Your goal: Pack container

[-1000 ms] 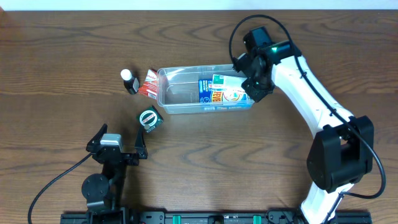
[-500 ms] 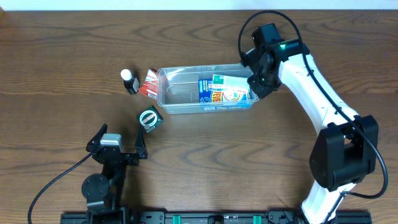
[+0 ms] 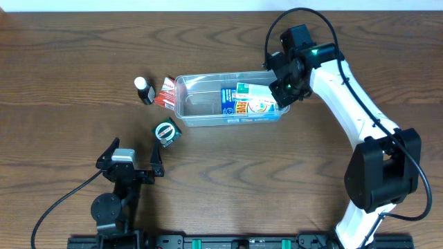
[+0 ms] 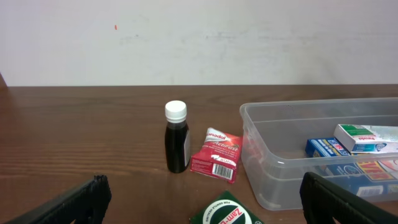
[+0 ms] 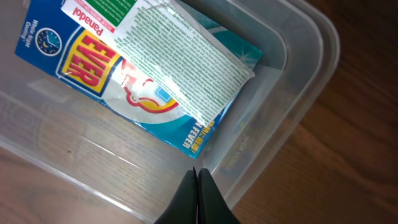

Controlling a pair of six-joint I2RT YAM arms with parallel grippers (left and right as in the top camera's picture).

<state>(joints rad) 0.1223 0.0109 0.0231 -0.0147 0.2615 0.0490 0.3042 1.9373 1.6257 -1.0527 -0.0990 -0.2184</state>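
Closest to the base, my left gripper (image 3: 133, 151) sits well above the table (image 3: 69, 55) with its fingers spread wide and nothing between them. Just ahead of it, slightly to the right, a small green pack (image 3: 166, 132) with a round white-and-green label lies flat on the wood.

Beyond that is the container (image 3: 197, 104), the clear tub, lying lengthwise across the middle of the table. Its left half is bare. In its right half I can see a blue box (image 5: 93, 56) with yellow letters, and a white-and-teal box (image 5: 186, 68) printed with fine green text lying across the top of it.

Off the container's left end, a red pack (image 3: 165, 93) lies tilted just beside the tub wall. I cannot tell whether it touches the wall. Left of the pack, a dark bottle (image 3: 143, 90) with a white cap stands upright, close to it.

At the far right end of the tub is my right gripper (image 5: 197, 186). Its two fingers are pressed tightly together and hold nothing. From the wrist camera, the tips hang over the container's rounded corner, just inside the rim and by the near corner of the blue box. I cannot make out whether they touch the plastic.
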